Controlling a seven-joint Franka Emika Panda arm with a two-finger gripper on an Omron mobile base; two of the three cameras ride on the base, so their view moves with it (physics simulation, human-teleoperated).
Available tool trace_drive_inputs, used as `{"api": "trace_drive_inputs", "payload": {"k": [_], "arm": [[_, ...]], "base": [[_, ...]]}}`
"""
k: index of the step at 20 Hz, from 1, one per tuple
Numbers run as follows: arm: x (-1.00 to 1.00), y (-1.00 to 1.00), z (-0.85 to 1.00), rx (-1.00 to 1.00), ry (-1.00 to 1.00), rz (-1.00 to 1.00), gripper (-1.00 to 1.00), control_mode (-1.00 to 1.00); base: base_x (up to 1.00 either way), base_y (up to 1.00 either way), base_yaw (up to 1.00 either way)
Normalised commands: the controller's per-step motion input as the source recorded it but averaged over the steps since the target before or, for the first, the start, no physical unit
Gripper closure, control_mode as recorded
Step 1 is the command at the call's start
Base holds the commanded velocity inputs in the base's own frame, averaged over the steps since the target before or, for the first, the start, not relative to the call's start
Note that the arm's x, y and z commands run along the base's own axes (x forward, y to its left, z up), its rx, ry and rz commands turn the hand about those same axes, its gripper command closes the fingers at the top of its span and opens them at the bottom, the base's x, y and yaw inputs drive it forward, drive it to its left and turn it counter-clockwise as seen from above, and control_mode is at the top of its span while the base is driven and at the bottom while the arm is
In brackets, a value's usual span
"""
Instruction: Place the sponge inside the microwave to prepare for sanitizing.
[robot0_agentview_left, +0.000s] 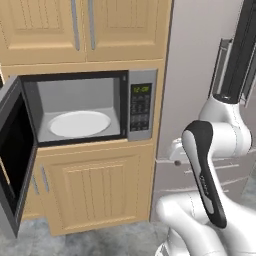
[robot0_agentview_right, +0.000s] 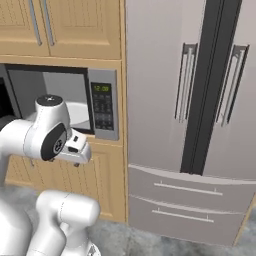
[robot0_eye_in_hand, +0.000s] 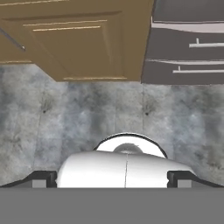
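You have the microwave (robot0_agentview_left: 80, 107) open at the left base view's centre left, plate (robot0_agentview_left: 80, 123) bare; I cannot place the sponge or judge the gripper's (robot0_eye_in_hand: 112, 179) jaws, so expect something light and squashy, best pinched across its long sides.

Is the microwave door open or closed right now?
Open. The microwave has its door swung out to the left, so you can see the white round plate inside with nothing on it.
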Motion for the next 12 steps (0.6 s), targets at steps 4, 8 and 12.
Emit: {"api": "trace_drive_inputs", "payload": {"k": [4,8,12], "arm": [[0.00,0.00,0.00,0.00,0.00,0.00,-1.00,1.00],[0.00,0.00,0.00,0.00,0.00,0.00,-1.00,1.00],[0.00,0.00,0.00,0.00,0.00,0.00,-1.00,1.00]], "base": [[-0.03,-0.12,0.44],[0.00,-0.01,0.57],[0.00,-0.13,0.63]]}}
